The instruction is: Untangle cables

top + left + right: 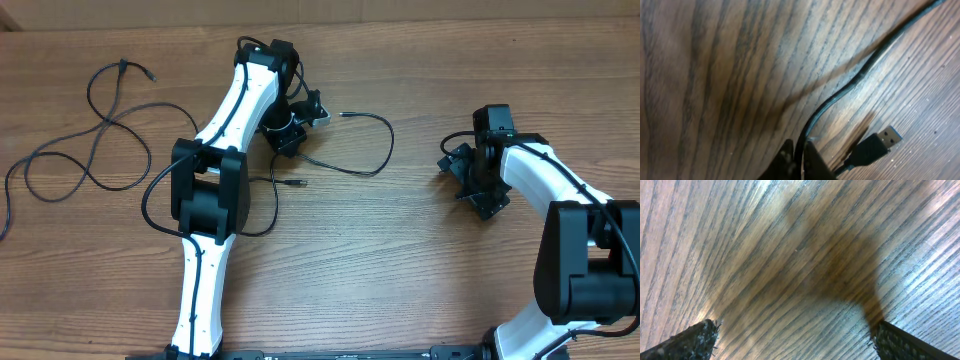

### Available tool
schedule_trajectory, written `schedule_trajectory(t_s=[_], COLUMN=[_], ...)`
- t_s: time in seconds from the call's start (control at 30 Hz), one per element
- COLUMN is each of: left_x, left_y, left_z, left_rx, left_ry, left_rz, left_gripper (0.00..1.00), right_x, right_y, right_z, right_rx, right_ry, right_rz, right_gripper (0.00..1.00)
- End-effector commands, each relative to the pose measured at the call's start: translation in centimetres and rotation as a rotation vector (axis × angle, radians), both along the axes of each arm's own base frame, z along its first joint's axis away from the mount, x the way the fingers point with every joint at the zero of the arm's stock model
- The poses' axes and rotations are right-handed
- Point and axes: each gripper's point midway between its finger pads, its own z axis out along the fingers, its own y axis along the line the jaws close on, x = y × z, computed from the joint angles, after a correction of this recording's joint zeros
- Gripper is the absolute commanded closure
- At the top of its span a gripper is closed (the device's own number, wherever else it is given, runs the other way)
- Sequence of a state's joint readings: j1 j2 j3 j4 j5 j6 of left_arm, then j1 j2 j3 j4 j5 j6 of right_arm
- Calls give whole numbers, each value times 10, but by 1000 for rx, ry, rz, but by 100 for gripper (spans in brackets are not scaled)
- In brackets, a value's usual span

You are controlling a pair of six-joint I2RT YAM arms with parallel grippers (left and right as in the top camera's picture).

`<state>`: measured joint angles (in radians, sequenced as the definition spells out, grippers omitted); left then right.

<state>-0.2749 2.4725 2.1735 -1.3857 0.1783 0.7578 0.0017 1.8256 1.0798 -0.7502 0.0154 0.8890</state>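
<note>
My left gripper point(799, 162) pinches shut on a thin black cable point(855, 82) near the middle of the wooden table point(420, 260). The cord runs up and away from the grip, and a USB plug point(880, 142) lies just beside it. My right gripper point(468, 178) hangs wide open over the wood grain, well apart from that cable, while a second cable point(108, 122) sprawls in loose loops at the table's far left.

Overhead: looks straight down from far above, takes in the whole tabletop point(420, 260). Left wrist: very near the wood, looks past left fingers point(810, 162) at cable point(860, 75), shared with overhead centre. Right wrist: close on wood between right fingers point(690, 340).
</note>
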Motion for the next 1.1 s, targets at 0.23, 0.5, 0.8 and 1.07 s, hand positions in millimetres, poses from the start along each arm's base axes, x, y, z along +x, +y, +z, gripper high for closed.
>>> schedule_trajectory(t_s=[0.23,0.5,0.8,1.07], left_x=[-7,-12,5,60], left_y=[4,10,5,-9], left_z=[-5,-4,1,73], left_rx=[42,73,67,-9], left_ry=[26,44,-11,-217], left_rz=[-5,-9,100,371], left_gripper=[69,83,96,96], right_x=[-18,-17,-17,-17], right_y=[-3,-3,-3,-3], right_z=[-23,-23,-23,-23], right_rx=[-9,-10,-10,-9], right_ry=[69,65,66,66], right_rz=[0,0,0,0], right_gripper=[0,0,0,0])
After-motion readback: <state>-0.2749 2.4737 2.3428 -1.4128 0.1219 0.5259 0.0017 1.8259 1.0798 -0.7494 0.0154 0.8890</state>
